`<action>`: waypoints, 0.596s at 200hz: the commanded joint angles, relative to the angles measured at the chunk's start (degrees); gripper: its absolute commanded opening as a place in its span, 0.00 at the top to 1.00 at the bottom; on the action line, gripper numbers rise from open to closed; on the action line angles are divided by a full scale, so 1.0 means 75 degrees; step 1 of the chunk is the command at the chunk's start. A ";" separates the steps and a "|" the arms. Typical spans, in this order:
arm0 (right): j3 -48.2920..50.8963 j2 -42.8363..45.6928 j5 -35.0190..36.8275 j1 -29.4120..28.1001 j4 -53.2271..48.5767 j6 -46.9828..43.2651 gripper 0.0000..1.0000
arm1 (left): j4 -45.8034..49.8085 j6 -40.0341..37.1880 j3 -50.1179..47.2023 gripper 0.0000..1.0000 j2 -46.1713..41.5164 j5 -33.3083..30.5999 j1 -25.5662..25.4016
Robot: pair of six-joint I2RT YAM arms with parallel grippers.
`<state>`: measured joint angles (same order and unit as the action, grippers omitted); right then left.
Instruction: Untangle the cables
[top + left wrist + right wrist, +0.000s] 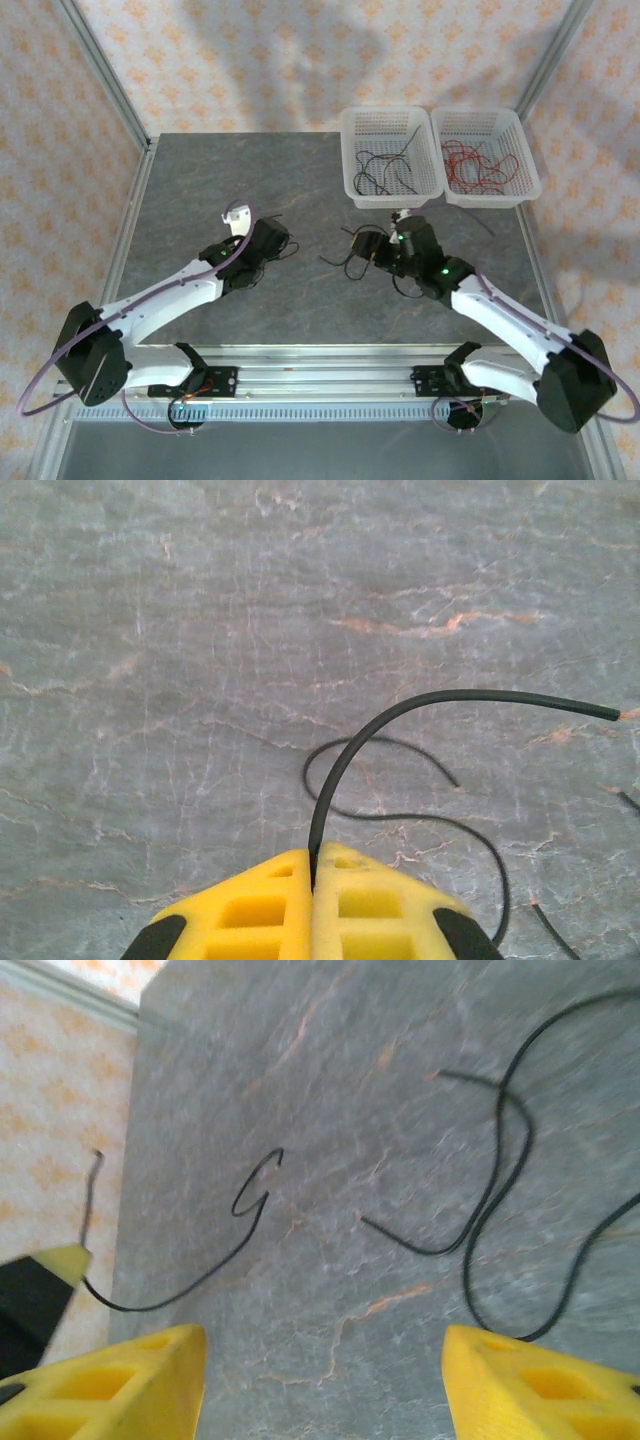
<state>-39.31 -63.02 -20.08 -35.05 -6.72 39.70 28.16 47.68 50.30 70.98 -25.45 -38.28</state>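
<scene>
- My left gripper (313, 868) is pinched fully shut on a thin black wire (440, 696). The wire rises from between my yellow fingers (250, 910) and arcs off above the grey marbled table (150, 630).
- My right gripper (322, 1360) stands wide apart with nothing in it, only bare table between the pads.
- Just beyond my right pads lie the crossed black wires (500, 1175), looped over one another, with a hooked strand beside them.
- These loose strands sit on the table on the near side of the white plastic mesh basket (386, 110) that holds sorted black wires. My right gripper is just near of that basket, and my left is well to its left.
- The red wires (478, 165) lie in the second white mesh basket (476, 111), touching the first on its right.
- I judge the step in hand to be drawing the pinched wire free.
- I should hold the pinch firm and pull slowly away from the basket. I cannot tell whether the thinner loop beneath my left fingers is snagged.
- If strands drag along, my right gripper should press them down.
</scene>
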 commanded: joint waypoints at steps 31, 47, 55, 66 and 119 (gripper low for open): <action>-0.0263 -0.1568 -0.0892 -0.0873 0.2283 0.0941 0.36 | 0.0743 -0.0698 0.0841 1.00 -0.0403 -0.0059 -0.0121; -0.0134 -0.1959 -0.1215 -0.0972 0.3188 0.1529 0.36 | 0.0854 -0.0872 0.1216 1.00 -0.0426 0.0005 -0.0185; -0.0079 -0.2119 -0.1296 -0.0987 0.3585 0.1822 0.36 | 0.0897 -0.0967 0.1395 1.00 -0.0422 0.0061 -0.0223; -0.0073 -0.2286 -0.1354 -0.0987 0.3986 0.2093 0.36 | 0.0963 -0.1062 0.1620 1.00 -0.0410 0.0106 -0.0268; -0.0395 -0.2521 -0.0845 -0.0999 0.3714 0.1130 0.38 | 0.1044 -0.1271 0.2417 1.00 -0.0391 0.0241 -0.0368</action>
<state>-40.73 -82.24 -28.42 -42.35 18.98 52.45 33.65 40.14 65.41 68.97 -24.23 -40.84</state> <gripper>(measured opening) 0.629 0.043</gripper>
